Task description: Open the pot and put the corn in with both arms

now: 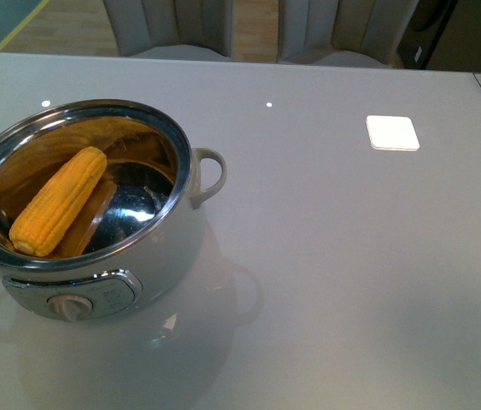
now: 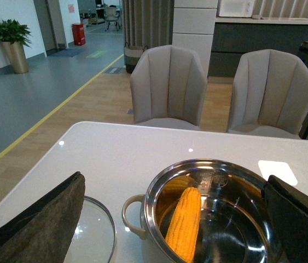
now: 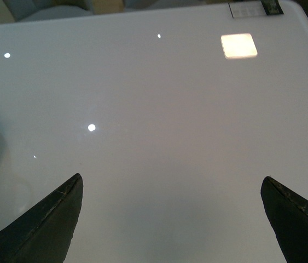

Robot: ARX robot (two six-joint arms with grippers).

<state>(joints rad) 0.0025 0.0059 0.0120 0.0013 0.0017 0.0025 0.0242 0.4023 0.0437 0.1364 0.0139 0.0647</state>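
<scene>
No text, brand or number can be read anywhere. The pot (image 1: 150, 256) has markings on its chrome panel (image 1: 108, 297) beside the dial, and a stamp (image 2: 213, 178) shows on its steel inner wall, but both are too small to make out.

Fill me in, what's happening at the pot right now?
The pot stands open on the white table, and the corn already lies slanted inside it, leaning on the steel wall. The glass lid rests on the table beside the pot. Neither hand holds anything: the left hand is open above the pot and lid, and the right hand is open over bare tabletop.
</scene>
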